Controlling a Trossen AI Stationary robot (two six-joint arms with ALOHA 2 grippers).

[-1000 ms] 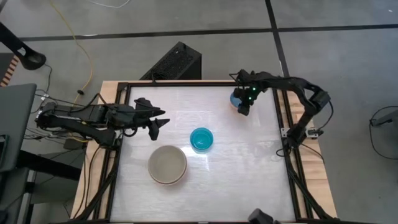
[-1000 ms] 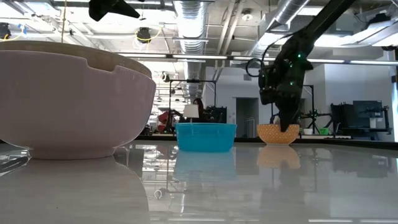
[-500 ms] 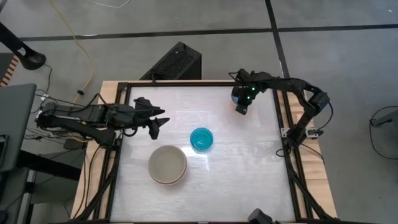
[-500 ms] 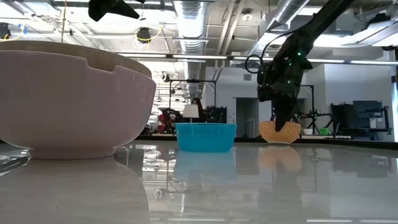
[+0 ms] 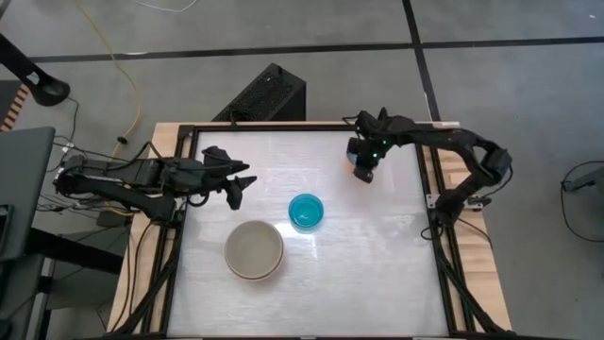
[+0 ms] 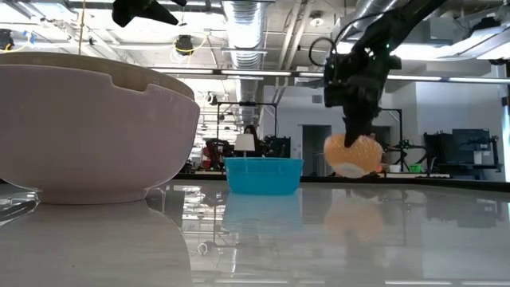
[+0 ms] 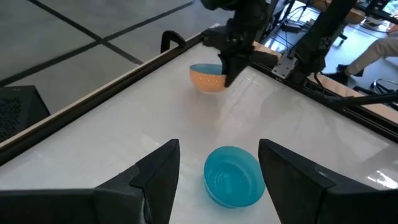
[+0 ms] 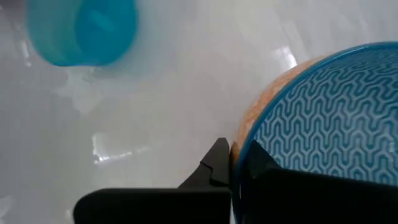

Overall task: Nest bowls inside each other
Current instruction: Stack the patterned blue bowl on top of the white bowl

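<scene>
The smallest bowl (image 6: 355, 155), orange outside and blue-patterned inside (image 8: 323, 118), hangs tilted above the table's far right part, with my right gripper (image 5: 363, 162) shut on it. The teal bowl (image 5: 305, 212) rests on its base mid-table. A large pink bowl (image 6: 88, 135) with a cream one inside it stands near the front left; seen from above, this stack (image 5: 254, 249) has a grey-beige inside. My left gripper (image 5: 241, 181) hovers open at the left, above the table, pointing toward the teal bowl (image 7: 231, 175). My right gripper pinches the small bowl's rim (image 8: 247, 142), one finger inside the bowl and one outside. The fingers come from above, slanting down. The bowl is lifted clear of the table and hangs tilted below the fingers.
A black frame rail (image 5: 429, 189) runs round the table's edges. Bare white tabletop (image 5: 377, 255) lies between the teal bowl and the right rail. A black box (image 5: 264, 94) sits on the floor beyond the far edge.
My right gripper has shut on the small bowl's rim and risen, moving a little toward the teal bowl. The bowl, which stood on the table, is now lifted clear and tipped.
</scene>
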